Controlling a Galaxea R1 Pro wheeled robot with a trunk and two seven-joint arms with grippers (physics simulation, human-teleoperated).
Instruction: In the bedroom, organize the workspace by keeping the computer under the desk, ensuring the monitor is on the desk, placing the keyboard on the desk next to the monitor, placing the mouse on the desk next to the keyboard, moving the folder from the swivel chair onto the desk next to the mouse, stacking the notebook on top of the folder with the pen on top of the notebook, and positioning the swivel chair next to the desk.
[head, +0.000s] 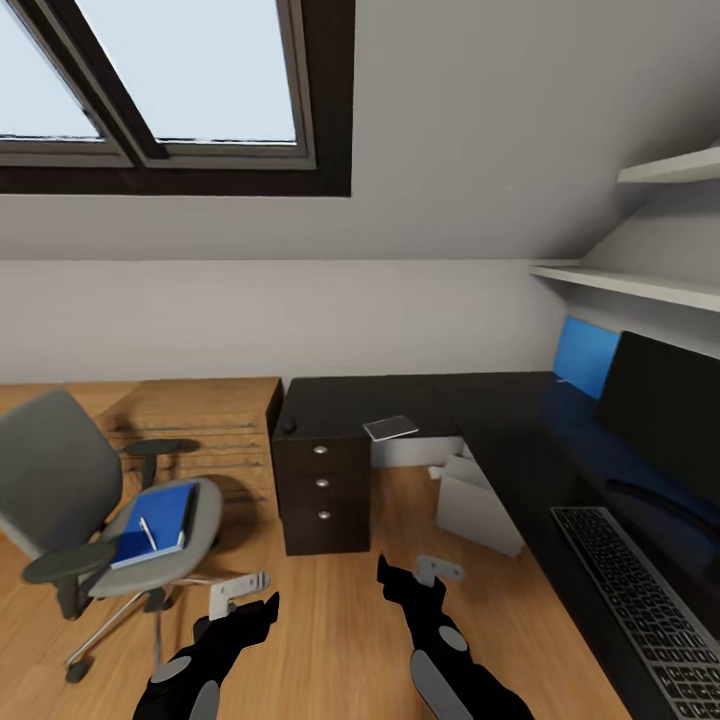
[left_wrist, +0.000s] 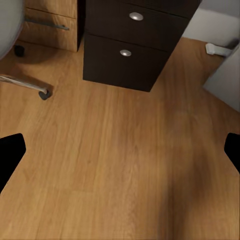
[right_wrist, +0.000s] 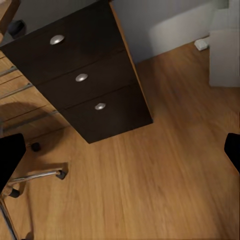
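Observation:
The swivel chair stands on the floor at the left. The blue folder lies on its seat with the white pen on top. The black desk runs along the back and right. On it are the small grey notebook, the dark mouse at its left corner, the keyboard and the monitor. The grey computer sits under the desk. My left gripper and right gripper hang open and empty over the floor in front of the drawer unit.
Low wooden shelving stands behind the chair, against the drawer unit. White wall shelves hang above the desk's right wing, over a blue panel. Wooden floor lies open between the chair base and the computer.

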